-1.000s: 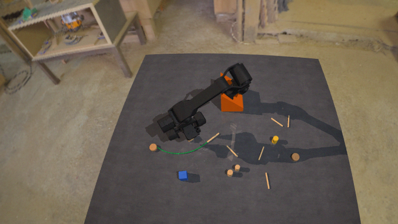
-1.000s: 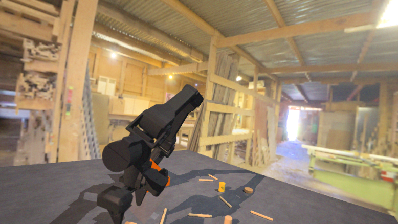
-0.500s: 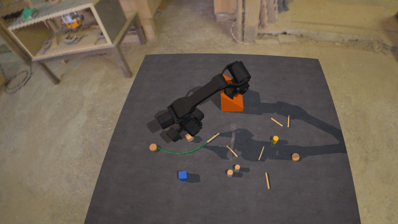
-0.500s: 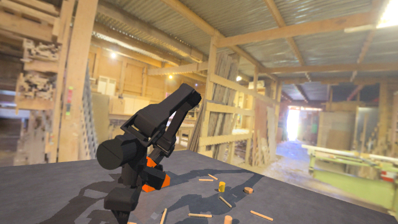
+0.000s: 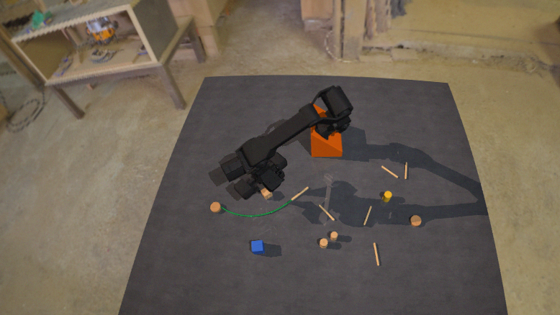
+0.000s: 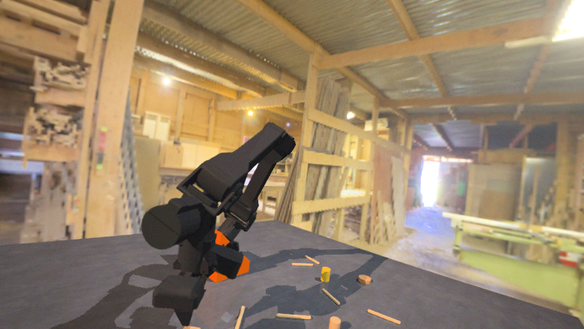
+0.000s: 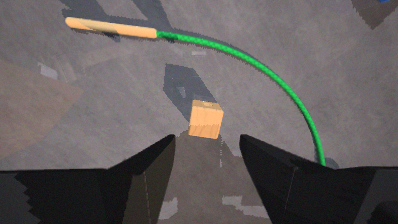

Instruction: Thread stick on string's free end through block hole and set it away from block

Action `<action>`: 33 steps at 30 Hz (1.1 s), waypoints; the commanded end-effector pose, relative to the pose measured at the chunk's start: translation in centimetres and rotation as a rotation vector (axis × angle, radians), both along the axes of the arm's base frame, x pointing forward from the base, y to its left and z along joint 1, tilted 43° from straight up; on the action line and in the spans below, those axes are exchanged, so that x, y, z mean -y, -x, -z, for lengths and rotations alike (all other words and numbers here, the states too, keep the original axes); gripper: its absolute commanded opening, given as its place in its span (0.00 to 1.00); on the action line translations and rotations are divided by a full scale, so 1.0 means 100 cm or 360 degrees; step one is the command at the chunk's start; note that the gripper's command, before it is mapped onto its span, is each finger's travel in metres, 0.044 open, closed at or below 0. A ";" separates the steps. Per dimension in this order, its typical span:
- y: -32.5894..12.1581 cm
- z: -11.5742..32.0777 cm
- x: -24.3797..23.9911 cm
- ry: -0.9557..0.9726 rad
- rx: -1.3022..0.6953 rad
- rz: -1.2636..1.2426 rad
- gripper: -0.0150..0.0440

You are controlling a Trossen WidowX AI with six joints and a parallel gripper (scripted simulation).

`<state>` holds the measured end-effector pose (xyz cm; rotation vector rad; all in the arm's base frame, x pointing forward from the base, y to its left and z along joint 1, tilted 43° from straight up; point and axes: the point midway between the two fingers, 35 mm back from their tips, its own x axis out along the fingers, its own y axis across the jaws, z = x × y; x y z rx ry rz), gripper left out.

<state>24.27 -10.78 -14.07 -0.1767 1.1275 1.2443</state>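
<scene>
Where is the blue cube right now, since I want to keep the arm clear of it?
In the top view, the blue cube sits left of the two small upright wooden cylinders and below the green string.

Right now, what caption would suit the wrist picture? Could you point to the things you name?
Half-open gripper (image 7: pixel 207 140) above a small wooden block (image 7: pixel 205 120), green string (image 7: pixel 276 76) curving past to its stick (image 7: pixel 112 28).

Green string (image 5: pixel 250 216) (image 7: pixel 260 66), seemingly plain black gripper (image 7: pixel 207 140).
</scene>
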 end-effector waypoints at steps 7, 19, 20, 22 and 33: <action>0.000 0.000 0.000 0.0000 0.0000 0.0000 0.39; 0.000 0.000 0.000 0.0000 0.0000 0.0000 0.25; 0.000 0.000 0.000 0.0000 0.0000 0.0000 0.25; 0.000 0.000 0.000 0.0000 0.0000 0.0000 0.25; 0.000 0.000 0.000 0.0000 0.0000 0.0000 0.57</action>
